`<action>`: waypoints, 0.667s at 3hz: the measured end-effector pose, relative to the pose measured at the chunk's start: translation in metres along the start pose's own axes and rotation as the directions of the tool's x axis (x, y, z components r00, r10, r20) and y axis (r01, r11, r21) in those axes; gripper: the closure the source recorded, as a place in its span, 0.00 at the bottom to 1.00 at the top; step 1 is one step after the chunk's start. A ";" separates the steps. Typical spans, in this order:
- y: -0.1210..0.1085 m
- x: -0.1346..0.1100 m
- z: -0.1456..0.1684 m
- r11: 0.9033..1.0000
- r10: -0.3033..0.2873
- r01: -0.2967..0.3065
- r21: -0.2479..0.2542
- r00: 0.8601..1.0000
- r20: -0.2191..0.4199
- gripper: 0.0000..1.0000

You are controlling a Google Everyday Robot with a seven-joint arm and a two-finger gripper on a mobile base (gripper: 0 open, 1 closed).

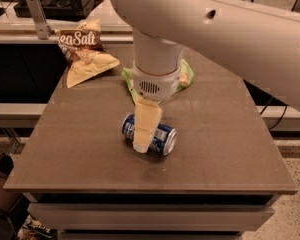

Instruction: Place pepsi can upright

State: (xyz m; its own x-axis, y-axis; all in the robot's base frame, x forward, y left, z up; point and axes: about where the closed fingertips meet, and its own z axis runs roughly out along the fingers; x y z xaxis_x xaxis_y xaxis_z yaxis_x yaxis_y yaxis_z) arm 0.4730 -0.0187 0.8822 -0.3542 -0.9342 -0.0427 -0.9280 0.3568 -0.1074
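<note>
A blue pepsi can point(164, 138) lies on its side near the middle of a brown table point(80, 159), its long axis running from far left to near right, silver rim facing right. The robot's gripper point(143, 135) sits down over the can's middle; whether it grips cannot be told. Two snack bags point(85, 54) lie behind.

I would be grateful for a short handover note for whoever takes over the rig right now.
Pincer: down over the pepsi can, mid-table. Whether it holds the can cannot be told.
Pepsi can: lying on its side on the table, in front of the green bag. The sea salt bag is at the far left.
Done: pincer is over the can.
Left: grip the can if not yet held, stand it upright, release.
</note>
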 end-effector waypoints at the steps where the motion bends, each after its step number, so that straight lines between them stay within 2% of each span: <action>1: 0.002 -0.002 0.005 1.000 0.030 -0.030 -0.006 0.999 0.013 0.00; 2: 0.004 0.002 0.009 0.996 0.089 -0.089 -0.003 0.995 0.041 0.00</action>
State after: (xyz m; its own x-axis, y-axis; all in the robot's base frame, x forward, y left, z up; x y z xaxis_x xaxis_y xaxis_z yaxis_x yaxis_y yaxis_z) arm 0.4700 -0.0194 0.8730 -0.4305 -0.8978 -0.0931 -0.8931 0.4386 -0.1000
